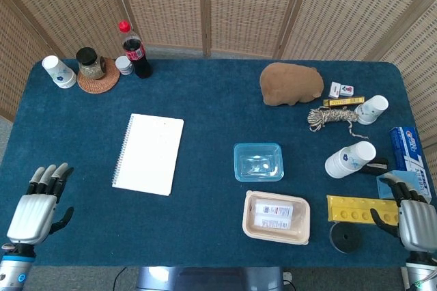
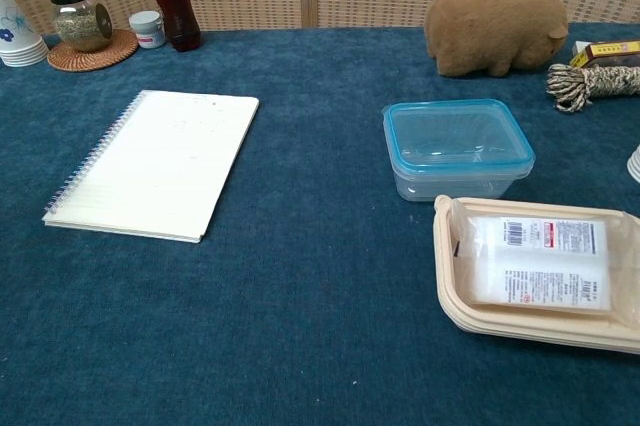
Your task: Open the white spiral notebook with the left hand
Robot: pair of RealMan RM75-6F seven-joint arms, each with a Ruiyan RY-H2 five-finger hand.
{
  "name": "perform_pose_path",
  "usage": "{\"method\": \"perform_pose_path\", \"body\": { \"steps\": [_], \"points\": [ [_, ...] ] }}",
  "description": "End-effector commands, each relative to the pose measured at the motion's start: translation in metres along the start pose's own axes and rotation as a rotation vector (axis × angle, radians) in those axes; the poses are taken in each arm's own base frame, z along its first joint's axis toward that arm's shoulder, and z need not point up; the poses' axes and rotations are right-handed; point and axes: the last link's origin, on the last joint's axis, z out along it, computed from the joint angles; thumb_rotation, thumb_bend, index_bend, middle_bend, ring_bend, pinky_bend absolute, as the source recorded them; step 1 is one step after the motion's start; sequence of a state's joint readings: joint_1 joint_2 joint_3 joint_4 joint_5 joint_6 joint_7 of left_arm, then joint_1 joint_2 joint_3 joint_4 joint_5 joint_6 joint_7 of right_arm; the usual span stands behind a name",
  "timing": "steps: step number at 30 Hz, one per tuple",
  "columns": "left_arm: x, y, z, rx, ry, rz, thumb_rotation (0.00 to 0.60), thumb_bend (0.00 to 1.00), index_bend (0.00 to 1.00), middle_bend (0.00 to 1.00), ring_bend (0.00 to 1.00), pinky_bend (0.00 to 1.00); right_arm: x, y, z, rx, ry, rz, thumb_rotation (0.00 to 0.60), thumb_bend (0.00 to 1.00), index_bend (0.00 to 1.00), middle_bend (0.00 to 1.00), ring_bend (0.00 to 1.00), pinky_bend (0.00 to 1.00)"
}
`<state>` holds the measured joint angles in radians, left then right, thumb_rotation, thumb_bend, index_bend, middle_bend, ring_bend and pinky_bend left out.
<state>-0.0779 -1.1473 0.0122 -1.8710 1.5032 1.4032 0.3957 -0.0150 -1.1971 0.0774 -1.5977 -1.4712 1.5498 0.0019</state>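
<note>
White spiral notebook (image 1: 149, 154) lying closed on the blue table (image 1: 205, 100), left of centre. Left hand (image 1: 37, 205), fingers spread and empty, at the near-left edge, well apart from the notebook.

My two hands, silver shells with dark fingers.

My left hand (image 1: 34, 212) has a ribbed, light silver-grey back plate; its fingers (image 1: 49, 176) are black with pale grey caps, and the thumb is black. Below it I see a grey wrist cuff with a small blue ring mark. My right hand (image 1: 410, 219) wears the same silver-grey shell, with black fingers and a grey wrist below it.
</note>
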Motion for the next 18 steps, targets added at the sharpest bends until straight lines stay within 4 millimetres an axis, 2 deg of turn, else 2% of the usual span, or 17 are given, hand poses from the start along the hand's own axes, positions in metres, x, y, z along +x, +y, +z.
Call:
{"method": "perform_pose_path", "body": {
  "steps": [1, 10, 12, 18],
  "points": [
    [-0.009, 0.027, 0.030, -0.112, -0.070, 0.031, 0.600, 0.33, 0.00, 0.00, 0.00, 0.00, 0.001, 0.003, -0.005, -0.014, 0.005, 0.003, 0.600, 0.29, 0.24, 0.24, 0.22, 0.34],
    [-0.028, 0.064, 0.069, -0.191, -0.123, 0.047, 0.600, 0.33, 0.00, 0.00, 0.00, 0.00, 0.005, 0.013, -0.016, -0.059, 0.025, 0.005, 0.600, 0.29, 0.24, 0.24, 0.22, 0.34],
    [-0.039, 0.082, 0.081, -0.230, -0.145, 0.060, 0.600, 0.32, 0.00, 0.00, 0.00, 0.00, 0.006, 0.016, -0.018, -0.071, 0.032, 0.005, 0.600, 0.29, 0.24, 0.24, 0.22, 0.34],
    [-0.056, 0.102, 0.094, -0.253, -0.183, 0.107, 0.600, 0.31, 0.00, 0.00, 0.00, 0.00, 0.007, 0.019, -0.020, -0.077, 0.042, 0.005, 0.600, 0.29, 0.24, 0.24, 0.22, 0.34]
  ]
}}
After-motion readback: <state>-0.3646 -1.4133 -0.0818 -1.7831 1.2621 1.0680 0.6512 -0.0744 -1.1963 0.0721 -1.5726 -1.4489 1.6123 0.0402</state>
